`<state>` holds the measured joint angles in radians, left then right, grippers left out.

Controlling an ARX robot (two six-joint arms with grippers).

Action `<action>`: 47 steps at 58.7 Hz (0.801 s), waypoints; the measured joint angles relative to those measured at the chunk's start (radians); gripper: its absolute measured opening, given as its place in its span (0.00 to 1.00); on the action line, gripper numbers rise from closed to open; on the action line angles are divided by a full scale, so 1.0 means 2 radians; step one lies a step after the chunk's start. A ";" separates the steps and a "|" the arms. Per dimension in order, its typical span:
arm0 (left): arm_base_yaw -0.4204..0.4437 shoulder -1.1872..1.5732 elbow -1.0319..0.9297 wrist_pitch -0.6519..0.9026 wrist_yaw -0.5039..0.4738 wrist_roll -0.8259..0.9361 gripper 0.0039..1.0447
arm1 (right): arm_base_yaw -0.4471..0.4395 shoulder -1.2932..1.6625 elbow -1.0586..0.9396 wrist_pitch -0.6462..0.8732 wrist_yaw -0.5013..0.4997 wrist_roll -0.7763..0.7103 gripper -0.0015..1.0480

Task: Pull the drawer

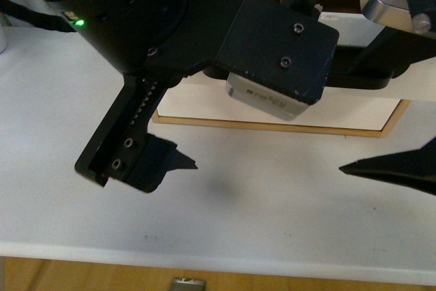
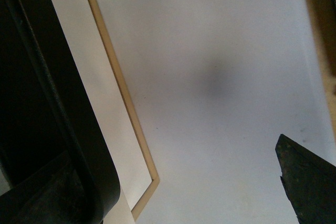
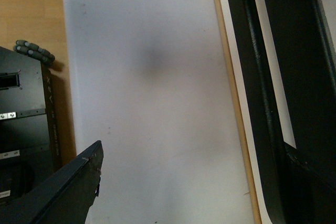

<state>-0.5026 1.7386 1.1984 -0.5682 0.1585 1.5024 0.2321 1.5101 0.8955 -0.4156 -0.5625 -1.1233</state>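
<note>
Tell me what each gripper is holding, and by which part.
Nothing is held. Left gripper and right gripper both have jaws wide open by the drawer.

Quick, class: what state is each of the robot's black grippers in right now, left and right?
Left gripper: open wide, holding nothing.
Right gripper: open wide, holding nothing.

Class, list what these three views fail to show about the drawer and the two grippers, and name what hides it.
Top edge of the drawer: front view, behind the left arm.
Full length of the handle: front view, covered by that arm; wrist views, cut by picture edges.
Second finger of the left gripper: front view, behind the arm; left wrist view, lost in darkness. Opening unclear.
The right gripper: front view, cut by the right edge. Opening unclear.
</note>
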 joint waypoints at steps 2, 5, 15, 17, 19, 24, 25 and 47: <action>-0.001 -0.007 -0.008 0.002 0.001 0.001 0.94 | 0.002 -0.006 -0.006 -0.001 0.000 -0.001 0.91; -0.002 -0.015 -0.019 0.003 0.002 0.003 0.94 | 0.005 -0.014 -0.014 -0.003 0.002 -0.003 0.91; -0.006 -0.035 -0.042 0.006 0.006 0.006 0.94 | 0.011 -0.033 -0.029 -0.011 0.003 -0.006 0.91; -0.007 -0.038 -0.046 0.006 0.006 0.006 0.94 | 0.012 -0.035 -0.031 -0.012 0.003 -0.006 0.91; -0.008 -0.041 -0.050 0.009 0.007 0.006 0.94 | 0.013 -0.037 -0.033 -0.013 0.002 -0.007 0.91; -0.008 -0.046 -0.056 0.015 0.009 0.006 0.94 | 0.013 -0.041 -0.038 -0.012 0.002 -0.006 0.91; -0.008 -0.047 -0.058 0.018 0.009 0.006 0.94 | 0.013 -0.043 -0.039 -0.012 0.001 -0.006 0.91; -0.004 -0.099 -0.071 0.072 0.035 -0.024 0.94 | -0.011 -0.080 -0.043 -0.006 -0.035 0.017 0.91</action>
<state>-0.5102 1.5406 1.0565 -0.4252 0.2295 1.4540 0.2104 1.3495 0.8104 -0.4286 -0.6315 -1.0889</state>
